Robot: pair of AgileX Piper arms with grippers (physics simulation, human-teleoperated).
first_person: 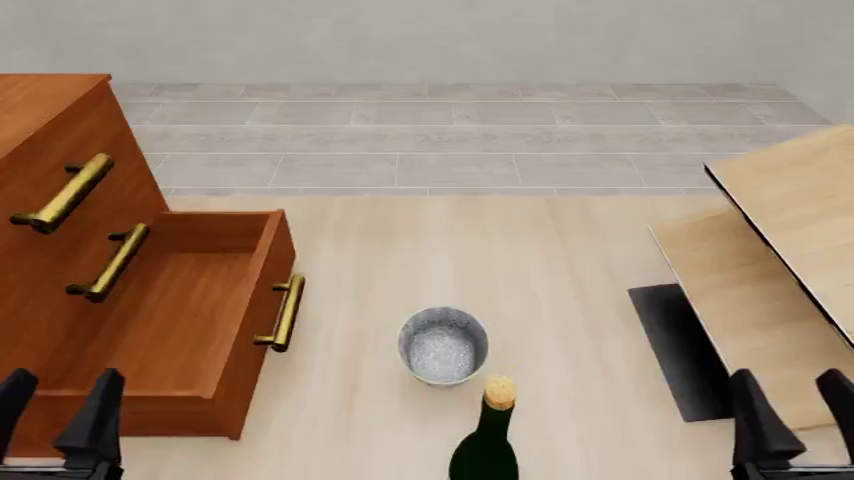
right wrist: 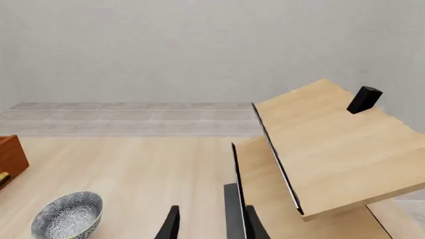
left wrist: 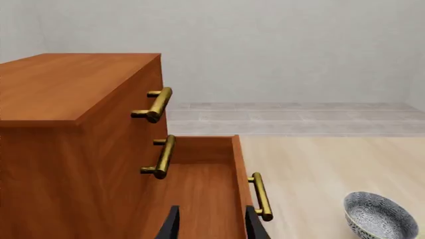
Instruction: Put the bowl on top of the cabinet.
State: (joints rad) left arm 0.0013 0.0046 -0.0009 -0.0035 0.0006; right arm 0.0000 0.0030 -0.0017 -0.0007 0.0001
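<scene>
cabinet point(first_person: 54, 260) wood, reddish brown, fills the left edge of the front view, its long brass handles point(first_person: 63, 193) running along the drawer fronts and its drawer faces turned toward the middle of the pale table point(first_person: 561, 300). its lowest drawer point(first_person: 200, 330) is pulled out toward the bowl and shows only its bare wooden floor inside. a slanted light-wood board structure point(first_person: 787, 260) stands at the table's right edge, with a small black block point(right wrist: 364, 99) on top, seen from the right wrist view. a dark green bottle point(first_person: 487, 440) with a cork-coloured top stands upright at the near edge. the bowl point(first_person: 443, 345) sits upright on the table, mouth up, between the open drawer and the boards, just beyond the bottle; nothing shows inside it but its speckled pattern. left gripper point(first_person: 54, 415) hangs at the near left corner, fingers spread apart and holding nothing. right gripper point(first_person: 794, 415) hangs at the near right corner, likewise parted and bare.
</scene>
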